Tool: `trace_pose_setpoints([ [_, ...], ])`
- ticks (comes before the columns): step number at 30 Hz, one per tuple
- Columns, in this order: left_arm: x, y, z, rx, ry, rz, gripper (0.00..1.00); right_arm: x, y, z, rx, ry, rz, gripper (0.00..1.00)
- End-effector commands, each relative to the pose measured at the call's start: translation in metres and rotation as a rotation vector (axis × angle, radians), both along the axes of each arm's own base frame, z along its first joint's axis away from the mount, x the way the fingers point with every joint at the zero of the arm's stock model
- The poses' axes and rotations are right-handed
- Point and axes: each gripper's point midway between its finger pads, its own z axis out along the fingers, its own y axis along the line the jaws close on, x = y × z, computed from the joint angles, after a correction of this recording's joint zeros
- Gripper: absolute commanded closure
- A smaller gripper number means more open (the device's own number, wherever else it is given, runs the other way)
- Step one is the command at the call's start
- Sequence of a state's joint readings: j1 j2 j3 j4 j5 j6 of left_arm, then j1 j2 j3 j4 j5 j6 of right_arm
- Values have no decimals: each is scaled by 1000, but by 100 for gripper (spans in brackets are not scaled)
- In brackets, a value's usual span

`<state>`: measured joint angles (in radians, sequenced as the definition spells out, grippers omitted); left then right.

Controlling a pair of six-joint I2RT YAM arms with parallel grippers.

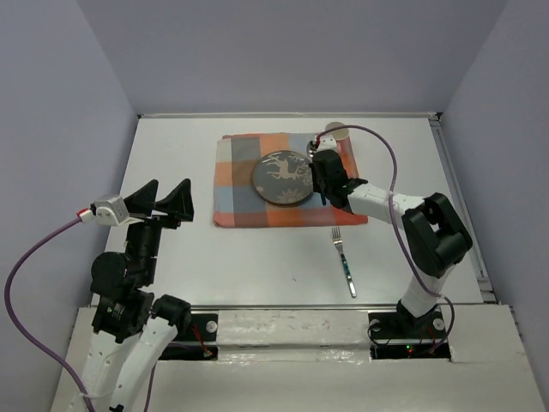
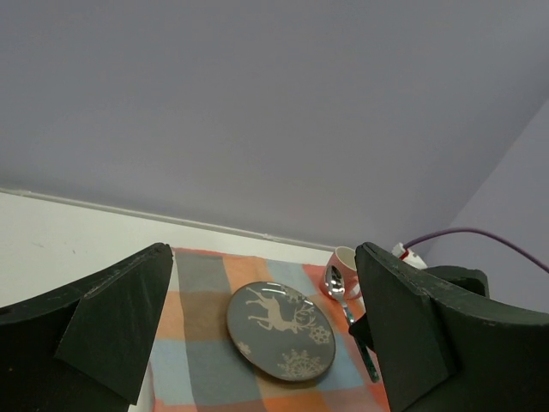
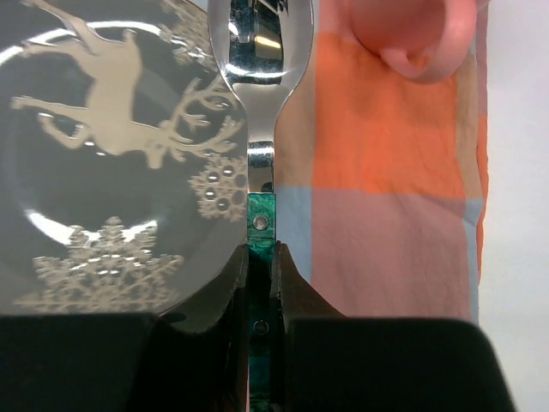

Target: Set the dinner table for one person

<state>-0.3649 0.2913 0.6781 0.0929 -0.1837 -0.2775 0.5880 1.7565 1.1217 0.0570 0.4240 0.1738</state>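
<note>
The white dinner table [image 1: 171, 146] carries a checked cloth [image 1: 240, 206] with a grey deer plate [image 1: 281, 178] on it. A pink mug [image 1: 336, 130] stands at the cloth's far right corner. My right gripper [image 3: 260, 257] is shut on the green handle of a steel spoon [image 3: 257, 51] and holds it just right of the plate [image 3: 103, 154], its bowl pointing toward the mug [image 3: 412, 34]. In the top view that gripper [image 1: 322, 167] hovers over the cloth's right side. My left gripper [image 1: 167, 202] is open and empty, raised left of the cloth.
A green-handled fork [image 1: 345, 257] lies on the bare table in front of the cloth, at the right. The left wrist view shows the plate [image 2: 281, 330], the mug [image 2: 343, 266] and the spoon [image 2: 336, 283]. Grey walls enclose the table.
</note>
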Motion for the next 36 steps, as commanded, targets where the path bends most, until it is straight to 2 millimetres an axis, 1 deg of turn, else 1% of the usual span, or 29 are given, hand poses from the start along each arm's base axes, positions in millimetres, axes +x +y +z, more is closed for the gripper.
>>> trace_pose_setpoints([
  [1,-4,-1,10,-3,-43,-9,1,30,-14,16,55,-44,-13,100],
  [2,-5,-1,10,-3,-45,-11,1,31,-13,13,53,-38,-11,100],
  [3,-4,-1,10,-2,-43,-11,1,34,-17,5,44,-23,-20,100],
  [5,-4,-1,10,-2,-40,-13,1,36,-20,-2,48,-8,-21,100],
  [6,-4,-2,10,-2,-40,-13,1,36,-19,-10,45,9,-16,100],
  [8,-3,-2,9,-1,-39,-14,1,37,-18,-17,41,20,-17,100],
  [9,-3,-2,9,0,-38,-14,1,40,-21,-19,44,23,-25,100],
  [11,-2,-3,8,0,-35,-19,1,42,-18,-27,48,38,-23,100],
  [12,-2,-3,9,-2,-36,-18,1,44,-23,-29,46,41,-36,100],
  [13,-2,-3,9,-1,-35,-18,1,45,-23,-34,45,49,-40,100],
  [16,-1,-4,8,0,-32,-20,1,47,-22,-37,49,54,-52,100],
  [17,0,-4,8,-1,-30,-20,1,47,-24,-41,46,60,-63,100],
  [18,0,-4,7,2,-28,-20,1,47,-24,-43,51,62,-76,98],
  [20,0,-4,7,-1,-29,-19,1,49,-33,-46,46,64,-109,91],
  [21,0,-4,7,1,-27,-18,1,49,-33,-45,46,61,-116,83],
  [24,1,-5,7,0,-26,-21,1,50,-36,-41,47,53,-135,73],
  [28,0,-5,8,0,-29,-25,1,49,-40,-34,51,46,-165,68],
  [29,0,-5,8,0,-29,-25,1,48,-40,-32,53,47,-163,59],
  [30,0,-5,8,-1,-29,-25,1,47,-39,-31,56,52,-159,54],
  [31,-1,-5,8,0,-31,-26,1,46,-39,-24,67,47,-158,47],
  [33,-1,-5,8,-4,-32,-26,1,36,-37,-24,80,71,-134,38],
  [34,-1,-5,8,-2,-34,-28,1,32,-35,-8,113,58,-126,36],
  [35,-2,-6,8,-3,-35,-30,1,20,-34,-7,127,90,-104,36],
  [36,-3,-5,9,-4,-38,-30,1,5,-36,-13,139,120,-97,36],
])
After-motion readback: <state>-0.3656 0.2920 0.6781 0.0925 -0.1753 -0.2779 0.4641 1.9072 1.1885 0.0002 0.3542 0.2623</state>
